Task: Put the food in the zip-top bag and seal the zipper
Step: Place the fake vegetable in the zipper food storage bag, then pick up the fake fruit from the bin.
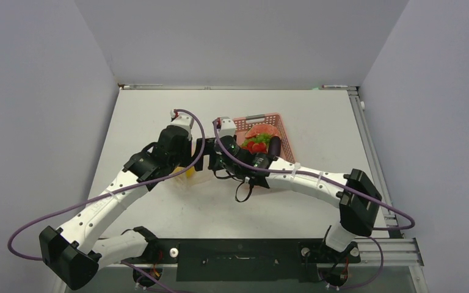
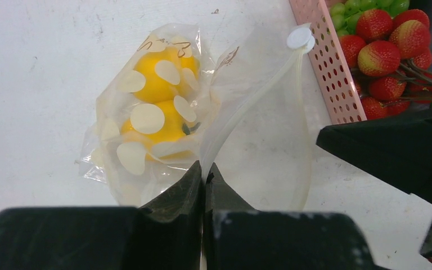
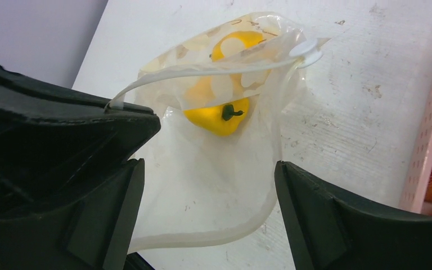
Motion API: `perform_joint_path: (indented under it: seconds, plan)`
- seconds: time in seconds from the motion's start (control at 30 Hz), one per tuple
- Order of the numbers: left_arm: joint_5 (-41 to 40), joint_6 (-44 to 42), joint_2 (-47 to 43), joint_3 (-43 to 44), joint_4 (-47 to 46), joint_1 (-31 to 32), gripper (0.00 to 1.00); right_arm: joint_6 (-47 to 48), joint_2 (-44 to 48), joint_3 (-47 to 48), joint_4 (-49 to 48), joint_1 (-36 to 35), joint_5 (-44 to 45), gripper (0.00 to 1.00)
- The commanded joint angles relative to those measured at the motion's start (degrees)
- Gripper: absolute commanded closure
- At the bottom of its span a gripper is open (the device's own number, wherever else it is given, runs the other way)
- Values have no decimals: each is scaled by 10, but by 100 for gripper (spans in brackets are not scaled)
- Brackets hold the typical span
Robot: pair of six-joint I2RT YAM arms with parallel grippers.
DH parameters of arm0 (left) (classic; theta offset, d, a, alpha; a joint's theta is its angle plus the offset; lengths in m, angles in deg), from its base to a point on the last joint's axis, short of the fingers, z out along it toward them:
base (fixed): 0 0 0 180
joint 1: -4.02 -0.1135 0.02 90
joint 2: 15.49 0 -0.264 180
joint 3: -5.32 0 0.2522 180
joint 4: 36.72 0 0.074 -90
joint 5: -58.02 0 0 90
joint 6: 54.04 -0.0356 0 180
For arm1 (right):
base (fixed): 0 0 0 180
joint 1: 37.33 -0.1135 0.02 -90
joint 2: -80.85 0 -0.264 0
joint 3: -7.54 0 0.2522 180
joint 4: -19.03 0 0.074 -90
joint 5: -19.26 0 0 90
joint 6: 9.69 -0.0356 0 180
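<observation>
Left jaws: the left gripper is clenched on the zipper at the near end of the mouth. This lifts that lip and keeps the zip-top bag from sliding.
Right jaws: the right gripper is released, with its fingers spread either side of the gaping mouth and nothing between them but the bag's open lip.
Slider: the white tab sits at the far end of the strip from the left jaws, so the mouth stays unzipped for loading.
Inside bag: the yellow bell pepper lies beyond the right jaws, deep in the pouch. A second yellow piece past it is probably the lemon, though the film blurs it.
Left to pack: the red cluster sits in the pink basket, to the right of the left jaws.
</observation>
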Motion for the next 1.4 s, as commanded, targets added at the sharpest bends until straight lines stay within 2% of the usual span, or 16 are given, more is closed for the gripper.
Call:
perform_joint_path:
  seconds: [0.0,0.2,0.63,0.9,1.03,1.37]
  plan:
    - [0,4,-8,5,-22,0,100,14,66,-15,-5,-2,47,13]
    - [-1,4,-7,3,-22,0,100,29,113,-40,30,13,88,13]
    - [-2,4,1,3,-23,1,100,46,194,-114,116,99,108,14]
    - [2,2,10,5,-22,0,100,69,240,-138,197,122,217,14]
    - [2,2,10,5,-22,0,100,70,256,-146,227,132,243,17]
    - [3,2,9,5,-22,0,100,77,244,-156,286,178,241,25]
